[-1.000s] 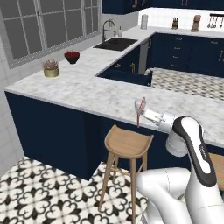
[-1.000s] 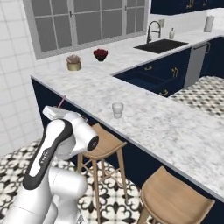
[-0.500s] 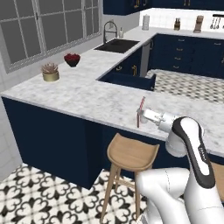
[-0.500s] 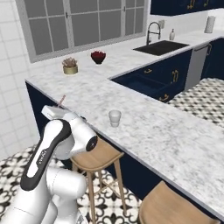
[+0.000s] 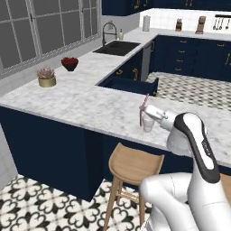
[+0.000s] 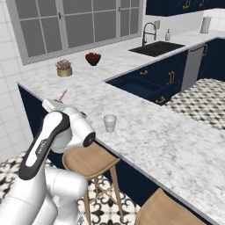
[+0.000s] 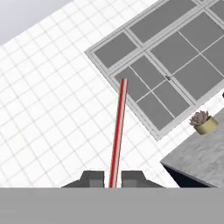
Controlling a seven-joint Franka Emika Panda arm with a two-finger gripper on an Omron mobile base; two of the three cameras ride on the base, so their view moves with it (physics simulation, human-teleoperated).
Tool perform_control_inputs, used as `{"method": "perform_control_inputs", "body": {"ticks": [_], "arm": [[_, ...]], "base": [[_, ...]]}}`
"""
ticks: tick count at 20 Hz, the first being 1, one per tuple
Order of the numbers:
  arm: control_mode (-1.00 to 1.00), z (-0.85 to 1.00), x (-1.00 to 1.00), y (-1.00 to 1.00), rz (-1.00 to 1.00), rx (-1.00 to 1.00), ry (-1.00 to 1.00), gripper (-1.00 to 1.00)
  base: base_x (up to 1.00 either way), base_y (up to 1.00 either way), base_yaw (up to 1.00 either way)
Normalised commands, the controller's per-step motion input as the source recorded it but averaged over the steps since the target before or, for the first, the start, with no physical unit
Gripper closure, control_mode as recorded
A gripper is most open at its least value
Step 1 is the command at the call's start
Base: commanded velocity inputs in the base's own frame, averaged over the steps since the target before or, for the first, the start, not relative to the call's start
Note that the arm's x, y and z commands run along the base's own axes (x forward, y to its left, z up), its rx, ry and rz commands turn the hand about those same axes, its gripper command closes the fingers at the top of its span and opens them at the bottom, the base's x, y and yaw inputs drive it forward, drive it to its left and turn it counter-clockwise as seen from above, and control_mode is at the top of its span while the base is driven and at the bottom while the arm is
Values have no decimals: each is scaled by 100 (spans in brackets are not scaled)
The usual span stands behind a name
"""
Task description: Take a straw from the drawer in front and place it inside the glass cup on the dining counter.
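My gripper (image 5: 147,108) is shut on the middle of the red-and-white striped straw (image 5: 143,110), which stands nearly upright. The glass cup (image 5: 148,125) sits on the marble dining counter (image 5: 90,101) near its front edge, just behind the straw in the left base view. From the right, the straw (image 6: 62,96) and gripper (image 6: 55,104) are well left of the cup (image 6: 110,123), apart from it. In the hand view the straw (image 7: 117,135) rises from between the fingertips (image 7: 92,179) against the tiled wall. The navy drawer (image 5: 131,85) stands open beyond the counter.
A potted plant (image 5: 46,77) and a dark bowl of red berries (image 5: 69,63) sit on the counter's far left. A sink (image 5: 116,47) lies further back. Wooden stools (image 5: 135,164) (image 6: 90,158) stand under the counter's front edge, right by the arm.
The whole picture has shifted: the base has driven, and the counter and cup lie closer to the arm. The gripper still holds the straw upright the same way.
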Motion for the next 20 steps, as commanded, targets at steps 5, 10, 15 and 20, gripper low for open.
{"method": "perform_control_inputs", "body": {"ticks": [5, 10, 15, 20], "arm": [[-100, 42, 43, -26, -12, 19, 0, 100], [-100, 18, 22, -60, -34, 22, 3, 100], [-100, 0, 7, -81, -44, 17, 4, 100], [-100, 17, 24, -78, -8, 11, 25, 100]], "base": [[0, 0, 0], [0, 0, 0], [0, 0, 0], [0, 0, 0]]}}
